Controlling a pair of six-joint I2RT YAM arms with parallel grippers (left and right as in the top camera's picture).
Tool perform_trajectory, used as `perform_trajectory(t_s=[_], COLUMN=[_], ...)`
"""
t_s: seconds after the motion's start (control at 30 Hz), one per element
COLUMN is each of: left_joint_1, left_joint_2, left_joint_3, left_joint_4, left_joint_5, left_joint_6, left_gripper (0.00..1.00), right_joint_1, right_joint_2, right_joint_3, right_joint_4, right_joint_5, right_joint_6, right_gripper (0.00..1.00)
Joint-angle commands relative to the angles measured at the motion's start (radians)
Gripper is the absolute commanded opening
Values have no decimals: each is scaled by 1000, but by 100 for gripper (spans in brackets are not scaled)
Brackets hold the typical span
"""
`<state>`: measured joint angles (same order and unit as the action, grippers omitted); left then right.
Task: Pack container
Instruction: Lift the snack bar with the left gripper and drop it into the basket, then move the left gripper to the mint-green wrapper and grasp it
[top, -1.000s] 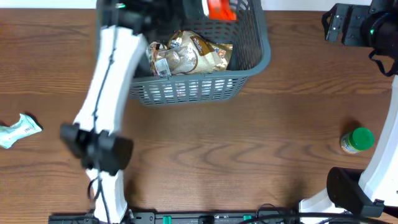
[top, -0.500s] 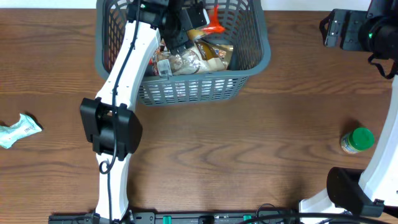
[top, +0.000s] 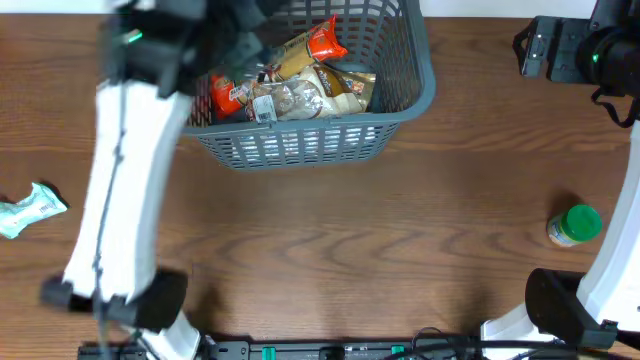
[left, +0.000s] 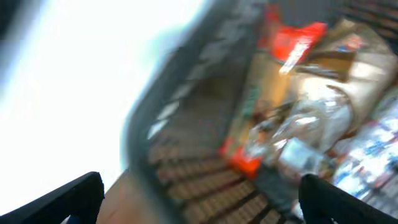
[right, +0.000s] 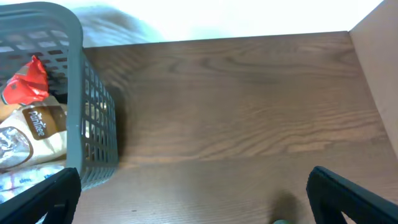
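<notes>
The container (top: 424, 88), a grey-blue lattice basket, stands at the table's far middle. Inside it lie a tan packet with an orange-red top (top: 312, 48) and brown and white snack bags (top: 305, 95). My left arm (top: 125, 170) is blurred and stands over the basket's left rim. In the left wrist view my left gripper (left: 202, 194) is open and empty above the rim (left: 168, 118) and the packets (left: 280, 74). My right gripper (right: 199, 199) is open over bare table to the right of the basket (right: 93, 124), with nothing between its fingers.
A green-lidded jar (top: 574, 225) stands near the right edge of the table. A white and green packet (top: 30, 210) lies at the far left. The right arm's base (top: 565, 305) fills the near right corner.
My left gripper opened and let go of the orange-topped packet, which now lies in the basket. The left arm swung left towards the basket's left rim. The right arm stayed put.
</notes>
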<state>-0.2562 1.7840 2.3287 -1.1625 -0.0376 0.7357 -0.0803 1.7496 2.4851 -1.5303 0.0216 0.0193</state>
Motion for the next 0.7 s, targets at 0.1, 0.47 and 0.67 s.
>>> perform_trajectory(t_s=[0.1,0.47,0.67], left_joint_1=[279,803,892], left_joint_2=[-118,-34,64], left_joint_3=[17,-33,-148], left_joint_4=[-74,-296,-307], left_joint_5=[-87,-87,-87], left_joint_6=[-197,-1382,-1782], left_gripper=[98,98,98], right_joint_1=[-3,-2,10], right_joint_2=[3,3,3], right_joint_3=[-2,-2,-2], right_joint_4=[-3,27,38], right_joint_5=[-3,-4,-4], right_joint_6=[17,18,18], right_gripper=[99,99,99])
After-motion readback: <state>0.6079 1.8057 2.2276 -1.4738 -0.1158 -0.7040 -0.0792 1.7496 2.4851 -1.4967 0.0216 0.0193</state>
